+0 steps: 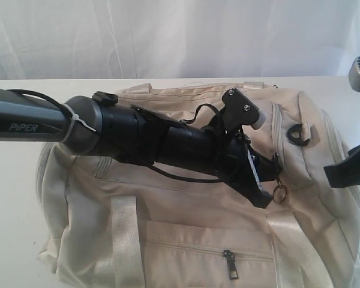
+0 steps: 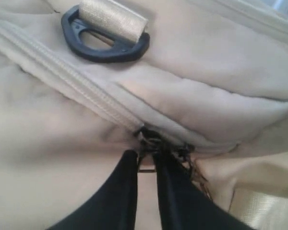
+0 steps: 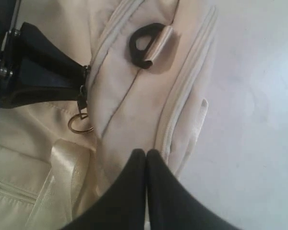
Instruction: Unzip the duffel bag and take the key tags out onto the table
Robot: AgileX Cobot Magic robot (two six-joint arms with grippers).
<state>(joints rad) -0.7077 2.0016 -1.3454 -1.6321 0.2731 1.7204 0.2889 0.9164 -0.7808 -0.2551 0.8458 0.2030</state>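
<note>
Left wrist view: the left gripper (image 2: 145, 157) pinches the dark zipper pull (image 2: 153, 141) at one end of the closed zip on the duffel bag (image 2: 62, 153), which lies on the table (image 1: 12, 228). The right gripper (image 3: 146, 153) hangs by the bag's end, fingers pressed together on nothing.

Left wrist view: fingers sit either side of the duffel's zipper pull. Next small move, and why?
Probably finish closing on the zipper pull before dragging. The left fingers flank it with a narrow gap between them, so the pinch looks unconfirmed. The zipper teeth of the duffel bag are closed ahead of it, so slipping off would likely cost a regrasp.
</note>
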